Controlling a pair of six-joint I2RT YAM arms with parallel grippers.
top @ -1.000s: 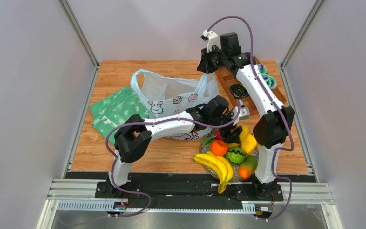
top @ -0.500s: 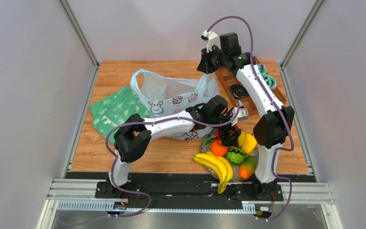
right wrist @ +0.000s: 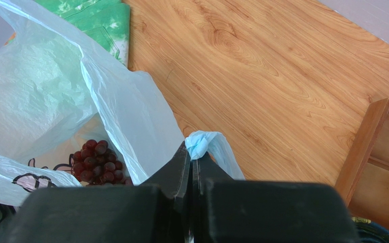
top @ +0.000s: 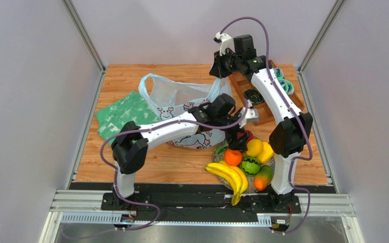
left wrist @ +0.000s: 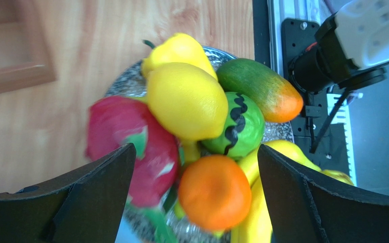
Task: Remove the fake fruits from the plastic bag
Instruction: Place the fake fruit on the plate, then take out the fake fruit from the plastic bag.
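The pale-blue plastic bag stands open at mid table. My right gripper is shut on its knotted handle and holds it up. Dark purple grapes lie inside the bag. My left gripper is open and empty, just above a speckled plate piled with fruits: dragon fruit, lemon, yellow pepper, mango, green melon, orange and bananas. The orange lies below its fingers.
A green patterned cloth lies left of the bag. A wooden rack at the back right holds rolled socks. The right arm stands just right of the plate. The black base rail runs along the near edge.
My left gripper has moved a little up and left, off the fruit pile. A yellow lemon now shows on the pile where it was. The right gripper has not moved.
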